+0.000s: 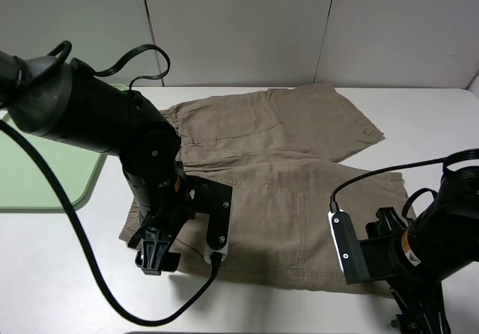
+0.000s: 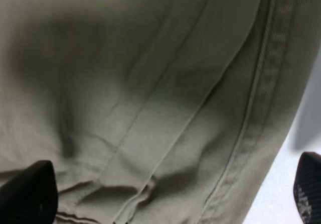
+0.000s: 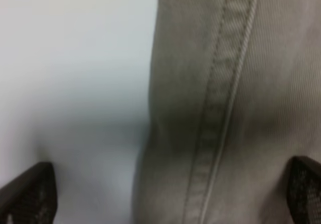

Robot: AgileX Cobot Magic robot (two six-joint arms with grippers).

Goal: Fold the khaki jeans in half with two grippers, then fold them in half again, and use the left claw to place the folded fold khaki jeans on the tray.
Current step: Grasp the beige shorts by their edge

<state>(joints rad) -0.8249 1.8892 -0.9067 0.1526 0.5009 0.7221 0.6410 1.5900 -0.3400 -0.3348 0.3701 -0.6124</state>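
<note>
The khaki jeans (image 1: 284, 169) lie spread flat on the white table, waistband to the left and legs to the right. My left gripper (image 1: 153, 255), on the sleeved arm, hangs low over their near left corner. In the left wrist view it (image 2: 170, 199) is open and straddles the cloth's seamed edge (image 2: 150, 83). My right gripper (image 1: 419, 319) is at the near right hem, partly cut off by the frame. In the right wrist view it (image 3: 165, 194) is open over the hem edge (image 3: 235, 83), with one finger over bare table. The mint-green tray (image 1: 45, 169) lies at the left.
The white table (image 1: 419, 117) shows to the right of and behind the jeans. A grey wall runs along the back edge. The left arm's black cable (image 1: 97, 274) loops across the table in front of the tray.
</note>
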